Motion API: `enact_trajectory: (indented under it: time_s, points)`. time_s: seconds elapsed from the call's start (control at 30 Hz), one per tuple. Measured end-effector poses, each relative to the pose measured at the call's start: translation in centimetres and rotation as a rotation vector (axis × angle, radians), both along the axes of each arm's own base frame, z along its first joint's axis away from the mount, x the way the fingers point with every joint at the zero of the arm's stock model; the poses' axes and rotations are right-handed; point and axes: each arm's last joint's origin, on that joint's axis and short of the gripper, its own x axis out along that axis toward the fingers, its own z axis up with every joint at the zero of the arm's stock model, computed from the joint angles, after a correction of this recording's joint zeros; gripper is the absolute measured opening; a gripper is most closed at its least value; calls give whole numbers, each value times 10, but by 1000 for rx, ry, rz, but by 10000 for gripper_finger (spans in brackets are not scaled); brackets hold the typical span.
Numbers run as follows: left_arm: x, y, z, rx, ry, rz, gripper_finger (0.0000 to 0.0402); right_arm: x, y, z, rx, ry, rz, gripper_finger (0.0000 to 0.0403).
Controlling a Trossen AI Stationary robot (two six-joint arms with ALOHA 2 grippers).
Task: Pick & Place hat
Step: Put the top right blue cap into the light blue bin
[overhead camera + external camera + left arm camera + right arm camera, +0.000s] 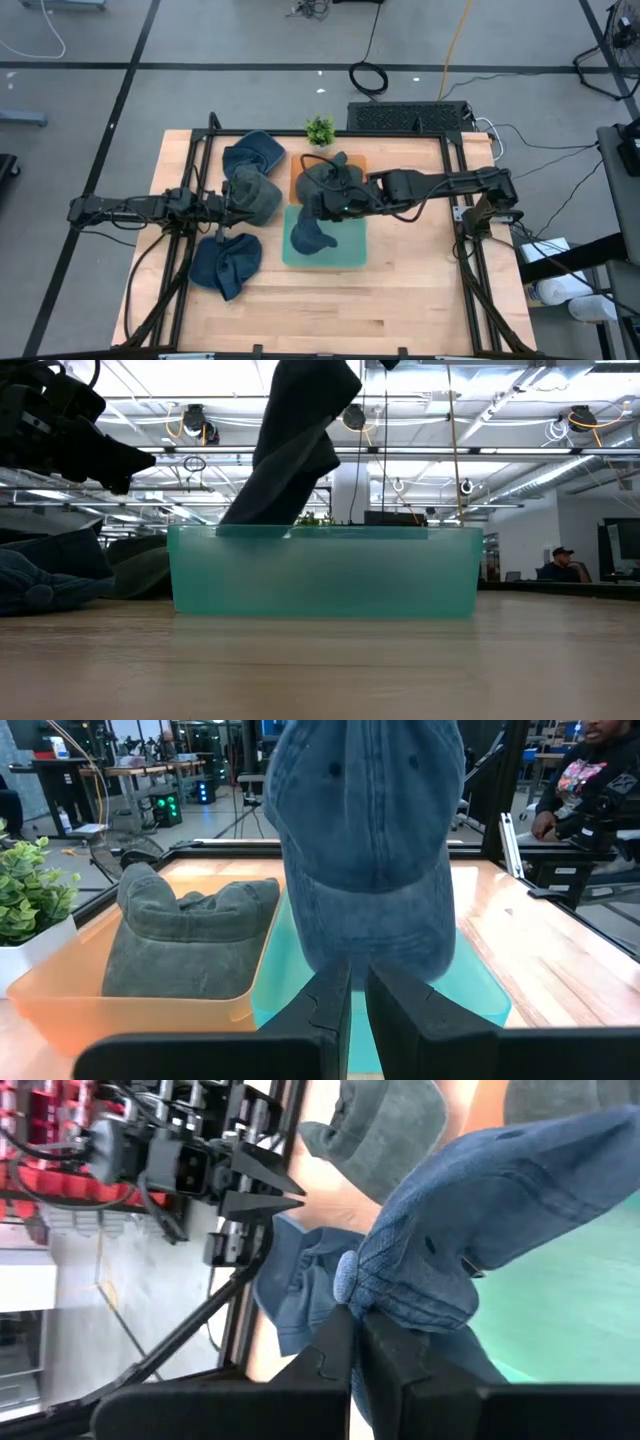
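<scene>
Blue denim hat (312, 236) hanging from right gripper (322, 205), fingers clamped on fabric, lower edge dipping into teal bin (350, 252) (low view: hat dangles down behind bin wall). Grey-green hat (185, 935) lying in orange bin (130, 1005) just beside teal one. Left gripper (232, 202) at table's left part, near olive hat (258, 197), fingers nearly closed, nothing visibly held. Two more blue hats on table: one (252, 153) at far side, one (226, 265) nearer. Small potted plant (319, 130) at far edge.
</scene>
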Motion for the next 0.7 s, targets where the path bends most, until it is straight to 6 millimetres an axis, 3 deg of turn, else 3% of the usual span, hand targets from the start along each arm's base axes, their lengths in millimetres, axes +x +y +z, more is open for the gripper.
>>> enact_trajectory:
  time_s: [0.43,0.57,0.7]
  points:
    - [0,0,0,0,0,0,37,15,8,-18,-11,28,8,0]
    - [0,0,0,0,1,0,37,14,8,-15,-24,1,-13,0]
    - [0,0,0,0,0,0,37,12,11,-31,-30,75,-30,0]
